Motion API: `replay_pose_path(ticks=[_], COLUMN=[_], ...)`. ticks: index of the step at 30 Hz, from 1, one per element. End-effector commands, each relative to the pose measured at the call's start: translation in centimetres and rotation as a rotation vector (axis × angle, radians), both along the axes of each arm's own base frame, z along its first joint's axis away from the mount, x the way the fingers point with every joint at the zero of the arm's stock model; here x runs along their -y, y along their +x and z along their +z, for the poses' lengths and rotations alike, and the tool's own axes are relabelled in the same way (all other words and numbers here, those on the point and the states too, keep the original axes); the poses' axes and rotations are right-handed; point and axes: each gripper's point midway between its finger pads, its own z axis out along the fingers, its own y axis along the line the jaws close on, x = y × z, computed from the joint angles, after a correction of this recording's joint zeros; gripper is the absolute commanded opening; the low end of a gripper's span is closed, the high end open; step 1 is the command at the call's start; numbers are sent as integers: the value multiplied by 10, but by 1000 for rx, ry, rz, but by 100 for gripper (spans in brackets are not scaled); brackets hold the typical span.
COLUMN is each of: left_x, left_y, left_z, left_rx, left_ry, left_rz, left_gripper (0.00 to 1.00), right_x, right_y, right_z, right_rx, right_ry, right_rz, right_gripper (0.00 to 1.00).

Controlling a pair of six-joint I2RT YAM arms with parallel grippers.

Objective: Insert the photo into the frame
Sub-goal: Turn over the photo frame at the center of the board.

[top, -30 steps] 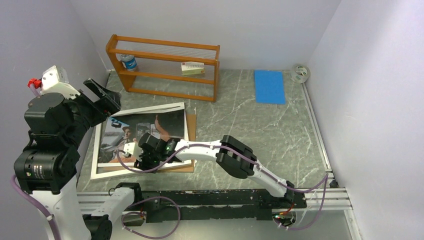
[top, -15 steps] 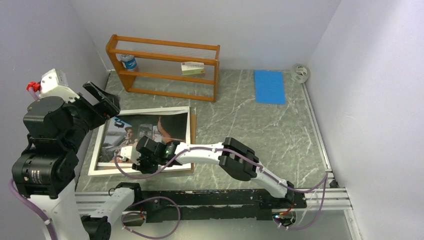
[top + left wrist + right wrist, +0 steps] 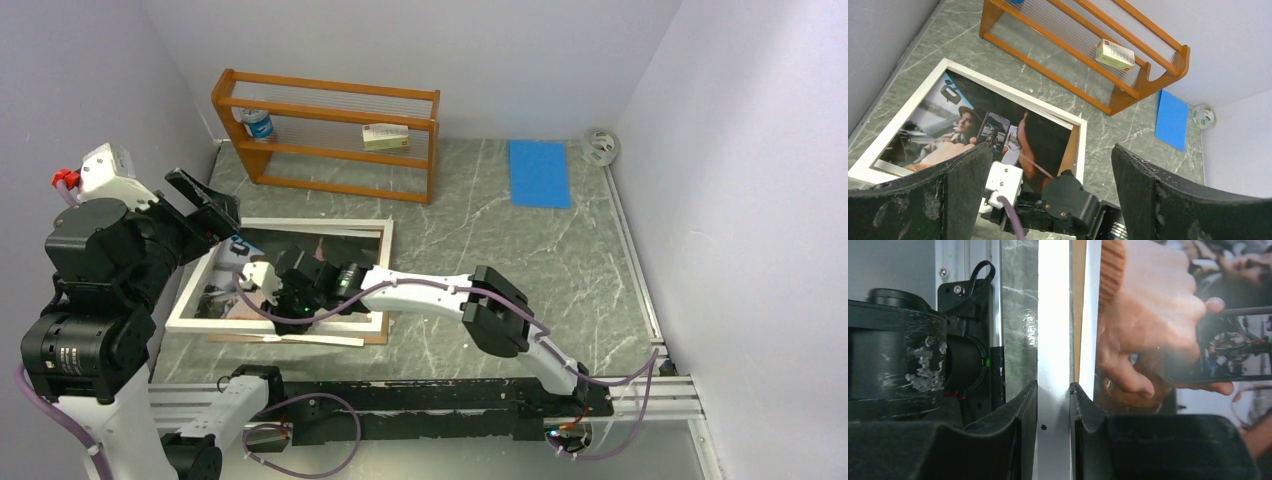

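Right wrist view shows the right gripper point(image 3: 1053, 389) clamped on 1 rail of the thin white rectangular picture frame point(image 3: 1053, 315). The glossy dark-and-orange photo point(image 3: 1168, 315) of a person with a phone lies just inside that rail, seemingly within the frame's border on the grey marbled bench point(image 3: 520, 240). The left gripper point(image 3: 1051, 148) hangs above, jaws wide apart and empty. The likely risk is that the narrow rail slips or the frame pivots in this 1-sided pinch, sliding the photo askew onto the brown fibreboard backing point(image 3: 378, 333)
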Motion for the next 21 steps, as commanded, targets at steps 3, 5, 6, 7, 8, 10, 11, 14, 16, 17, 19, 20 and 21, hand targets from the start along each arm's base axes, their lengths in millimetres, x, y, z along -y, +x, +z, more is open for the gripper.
replay_pose_path(ticks=[3, 5, 6, 7, 8, 10, 11, 14, 16, 17, 19, 20, 21], left_x=[5, 7, 7, 8, 9, 11, 12, 14, 15, 16, 17, 18, 18], left_y=[-3, -3, -2, -2, -2, -1, -1, 2, 4, 6, 9, 11, 12], left_z=[7, 8, 8, 8, 8, 8, 8, 7, 5, 4, 1, -3, -9], left_rx=[19, 20, 20, 20, 19, 20, 19, 16, 13, 10, 2, -9, -24], left_ry=[-34, -41, -44, -47, -51, -58, -62, -70, -74, -75, -80, -85, -87], left_rz=[-12, -21, -24, -29, -32, -40, -42, -49, -54, -56, -59, -59, -57], left_gripper=[94, 94, 94, 94, 94, 94, 94, 94, 94, 94, 94, 94, 94], right_x=[-1, 3, 6, 8, 11, 18, 22, 34, 44, 49, 59, 65, 70], right_y=[24, 28, 31, 33, 34, 35, 36, 36, 36, 36, 35, 35, 35], right_z=[119, 126, 129, 132, 134, 142, 144, 144, 143, 142, 138, 131, 129], right_rx=[79, 68, 68, 70, 69, 72, 71, 52, 29, 15, -25, -45, -62], right_ry=[220, 227, 231, 236, 238, 248, 252, 256, 255, 254, 251, 238, 238], right_rz=[-88, -121, -135, -150, -157, -169, -174, -186, -194, -195, -203, -209, -217], right_gripper=[10, 7, 6, 5, 4, 2, 1, 0, 0, 0, 0, 0, 0])
